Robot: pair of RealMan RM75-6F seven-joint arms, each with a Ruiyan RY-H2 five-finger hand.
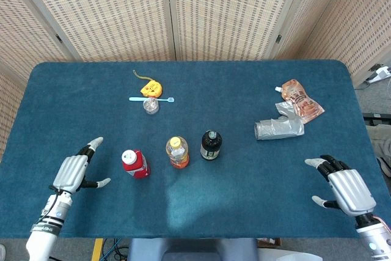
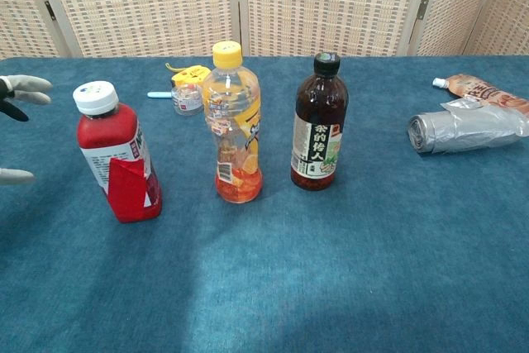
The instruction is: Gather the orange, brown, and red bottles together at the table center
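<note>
Bottles stand upright in a row at table [image 1: 61, 90] centre: red [image 1: 134, 163] left of orange [image 1: 177, 151], brown [image 1: 211, 145] right of it. Both hands, left [image 1: 72, 172] and right [image 1: 348, 189], are spread, empty, well apart from them. Judgement: grouping looks complete; retreat wide, avoiding knocks.

Three upright bottles stand in a row at the middle of the tabletop [image 1: 73, 96]: one red bottle [image 1: 134, 164] with a white cap, one orange bottle [image 1: 177, 152] with a yellow cap, and one brown bottle [image 1: 211, 145] with a dark cap. In the upper left middle lie one yellow tape measure [image 1: 150, 88], one light blue stick [image 1: 151, 99] and one small clear item [image 1: 151, 106]. At right lie one grey roll [image 1: 278, 129] and one orange pouch [image 1: 300, 99]; two robot hands show, the left robot hand [image 1: 74, 171] and the right robot hand [image 1: 343, 187].
</note>
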